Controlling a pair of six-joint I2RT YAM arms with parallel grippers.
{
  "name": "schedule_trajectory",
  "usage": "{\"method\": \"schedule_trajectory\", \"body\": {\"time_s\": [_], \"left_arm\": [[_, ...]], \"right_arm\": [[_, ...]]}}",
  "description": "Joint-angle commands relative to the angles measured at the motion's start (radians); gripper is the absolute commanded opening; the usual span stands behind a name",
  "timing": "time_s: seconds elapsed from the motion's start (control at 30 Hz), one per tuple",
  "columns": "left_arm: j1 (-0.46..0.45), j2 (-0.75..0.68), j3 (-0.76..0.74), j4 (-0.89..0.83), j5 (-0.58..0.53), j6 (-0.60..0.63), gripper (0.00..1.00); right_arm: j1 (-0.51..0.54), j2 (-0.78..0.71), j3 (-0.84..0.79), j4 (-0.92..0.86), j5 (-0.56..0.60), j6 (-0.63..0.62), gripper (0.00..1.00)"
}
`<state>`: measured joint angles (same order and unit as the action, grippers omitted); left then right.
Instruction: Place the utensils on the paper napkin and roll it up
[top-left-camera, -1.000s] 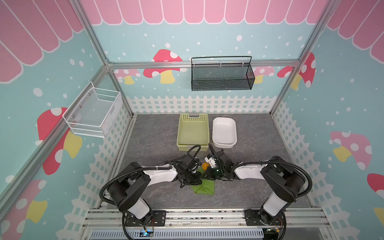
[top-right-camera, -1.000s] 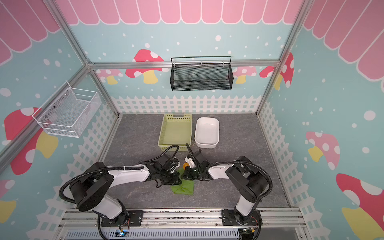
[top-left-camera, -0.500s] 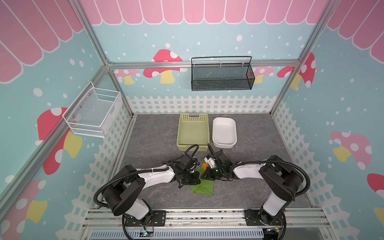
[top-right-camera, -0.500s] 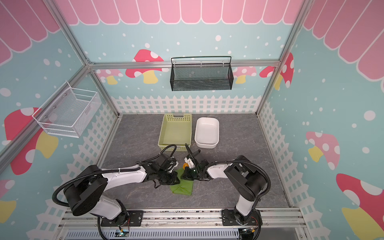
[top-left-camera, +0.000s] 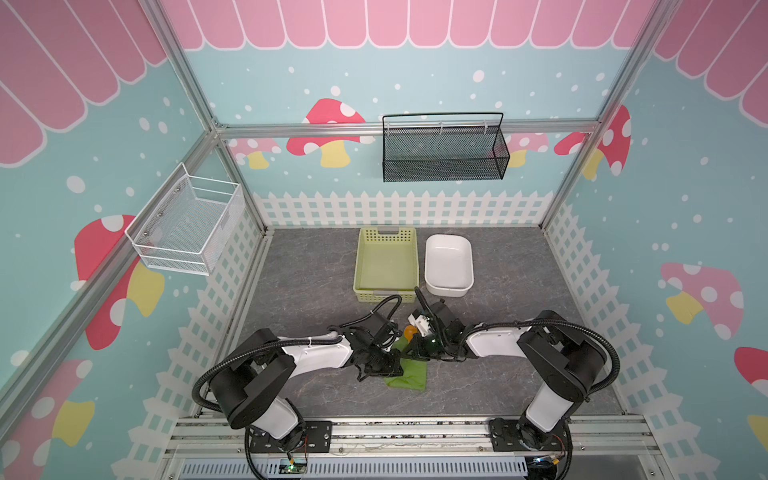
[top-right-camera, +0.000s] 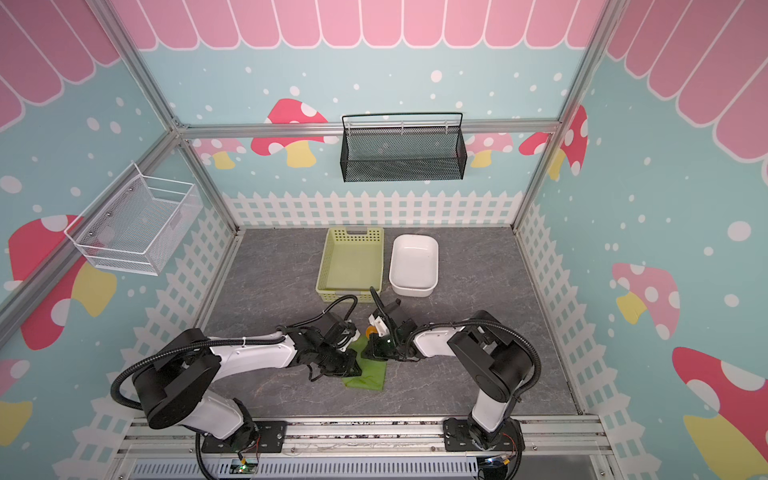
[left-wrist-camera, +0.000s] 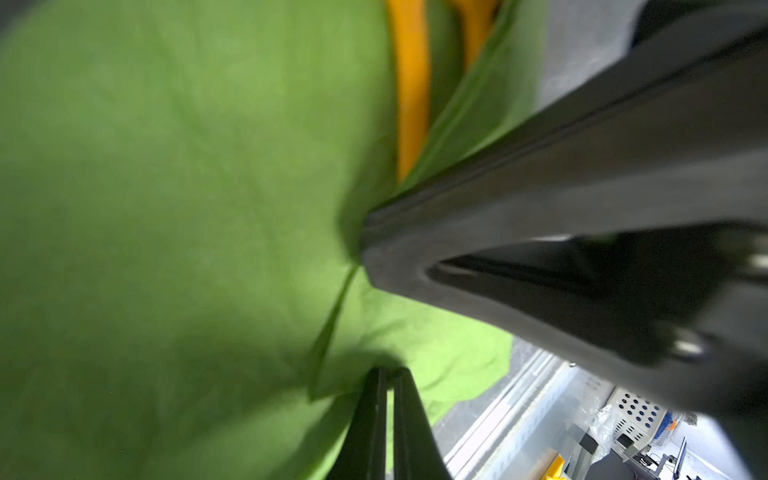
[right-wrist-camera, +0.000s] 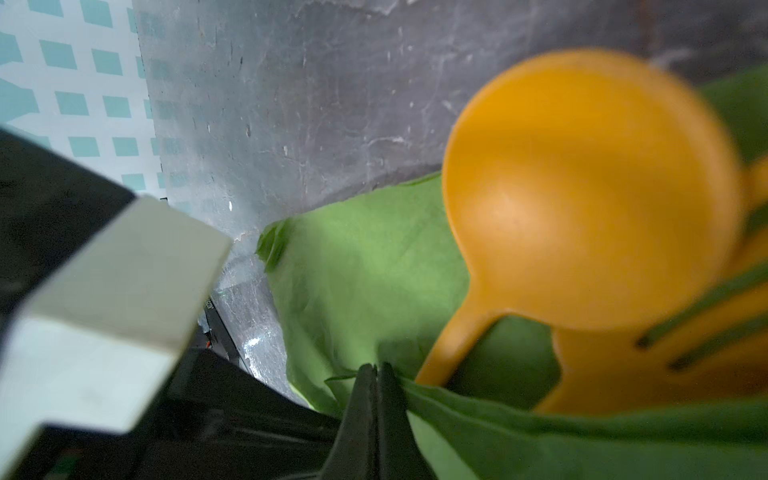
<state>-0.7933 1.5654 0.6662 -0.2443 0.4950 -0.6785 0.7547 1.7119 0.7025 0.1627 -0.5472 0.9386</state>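
Observation:
The green paper napkin (top-left-camera: 409, 374) (top-right-camera: 366, 376) lies crumpled and partly folded on the grey floor between my two arms. Orange utensils lie in its fold. In the right wrist view the spoon (right-wrist-camera: 582, 187) shows its round bowl, with the fork (right-wrist-camera: 615, 374) beside it. The spoon bowl (top-left-camera: 410, 331) pokes out in both top views. Two orange handles (left-wrist-camera: 411, 83) show in the left wrist view; which piece is the knife I cannot tell. My left gripper (left-wrist-camera: 388, 374) (top-left-camera: 392, 365) pinches a napkin fold. My right gripper (right-wrist-camera: 376, 368) (top-left-camera: 411, 353) is shut on the napkin's edge.
A pale yellow-green perforated basket (top-left-camera: 386, 262) and a white dish (top-left-camera: 449, 266) stand side by side just behind the grippers. A black mesh basket (top-left-camera: 444, 153) hangs on the back wall and a white wire basket (top-left-camera: 187, 224) on the left wall.
The left arm's elbow has shifted a little and its jaws now show a thin slit. Both grippers stay at the napkin, which has hardly moved.

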Motion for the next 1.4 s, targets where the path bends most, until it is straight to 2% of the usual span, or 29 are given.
{"method": "schedule_trajectory", "body": {"time_s": [0.0, 0.33, 0.83, 1.13, 1.37], "left_arm": [[-0.002, 0.034, -0.014, -0.022, -0.027, -0.010, 0.10], [-0.002, 0.049, -0.014, -0.031, -0.034, -0.001, 0.08], [-0.001, 0.008, -0.004, -0.034, -0.023, -0.005, 0.08], [-0.011, -0.051, 0.002, -0.043, 0.032, -0.017, 0.08], [-0.024, -0.014, -0.014, -0.030, 0.062, -0.009, 0.08]], "right_arm": [[0.008, 0.007, 0.017, -0.037, 0.014, -0.006, 0.00], [0.024, -0.062, 0.015, -0.038, -0.002, 0.025, 0.00], [0.038, 0.043, -0.007, -0.043, 0.038, 0.020, 0.00], [0.038, 0.042, -0.012, -0.053, 0.042, 0.014, 0.00], [0.038, 0.040, -0.001, -0.069, 0.049, 0.006, 0.00]]}}
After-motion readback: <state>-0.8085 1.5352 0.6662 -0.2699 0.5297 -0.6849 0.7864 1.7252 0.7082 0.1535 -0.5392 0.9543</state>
